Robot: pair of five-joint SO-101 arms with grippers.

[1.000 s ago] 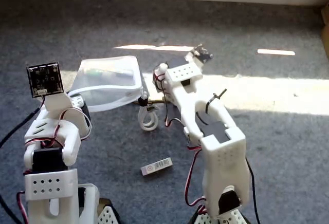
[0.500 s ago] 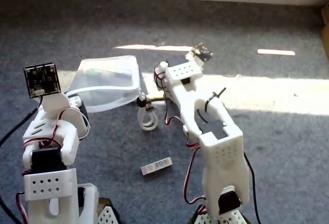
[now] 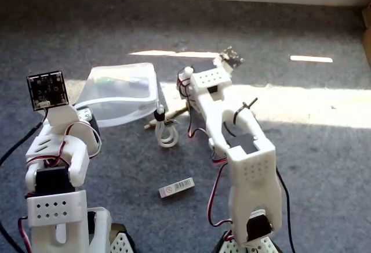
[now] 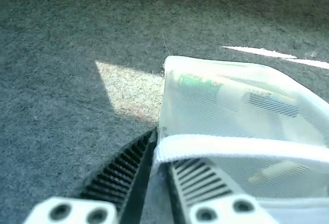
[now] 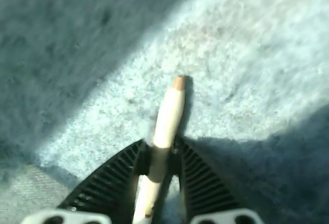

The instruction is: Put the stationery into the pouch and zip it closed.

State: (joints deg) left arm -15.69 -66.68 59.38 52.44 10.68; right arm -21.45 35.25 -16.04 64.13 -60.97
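Right gripper [image 5: 159, 154] pinches a pencil [image 5: 169, 111], tip well ahead of the jaws, low over the carpet [image 3: 301, 160] just beside the pouch [image 3: 119, 93]. Left gripper [image 4: 159, 157] is clamped on the pouch rim. Mouth seems propped open, width unclear. Risk: the long overhang swivels in the pinch, or the tip snags the rim and drags it free. Eraser [image 3: 176, 188] lies well apart.

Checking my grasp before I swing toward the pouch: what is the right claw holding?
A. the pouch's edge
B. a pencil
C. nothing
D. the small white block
B: the right claw has its jaws shut on the pencil, tip pointing out over the carpet; the small white block lies loose on the carpet, and the left claw grips the pouch.
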